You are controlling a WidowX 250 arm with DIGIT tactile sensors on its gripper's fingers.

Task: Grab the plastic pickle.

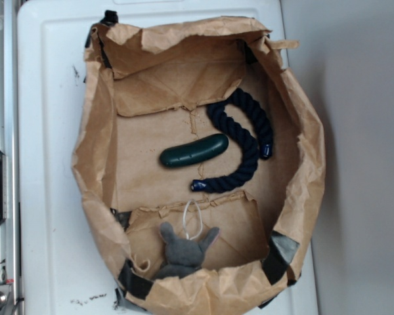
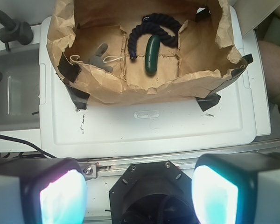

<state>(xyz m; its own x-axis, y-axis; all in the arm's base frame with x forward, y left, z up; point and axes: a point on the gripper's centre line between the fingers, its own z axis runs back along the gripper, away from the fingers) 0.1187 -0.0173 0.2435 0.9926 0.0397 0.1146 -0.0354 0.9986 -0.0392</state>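
- Exterior view: the plastic pickle [image 1: 194, 151] lies on the floor of a crumpled brown paper bag [image 1: 95, 144] that is opened out like a basket on a white bench [image 1: 46, 98]. It sits near the middle of the bag floor, lying at a slight slant.
- The pickle is dark green, glossy and smooth, with rounded ends and a gentle curve.
- A thick navy rope [image 1: 244, 138] curls round the pickle's right end, close beside it but apparently not touching. A grey plush toy [image 1: 180, 252] sits well below the pickle against the bag's lower wall. The arm does not show in this view.
- Wrist view: the gripper [image 2: 139, 193] is well back from the bag, with its jaws spread wide and nothing between them. The pickle [image 2: 152, 54] lies inside the bag beyond its near wall, just in front of the rope [image 2: 151, 28].
- Risks, as I judge them: the raised, floppy paper wall stands between the jaws and the pickle, so a low approach could snag or crush it and shift the bag.
- The rope is so near that a jaw could land on it, or pinch rope instead of pickle.
- The slick, rounded surface could let the pickle squirt out or roll if it is gripped off-centre or near an end.
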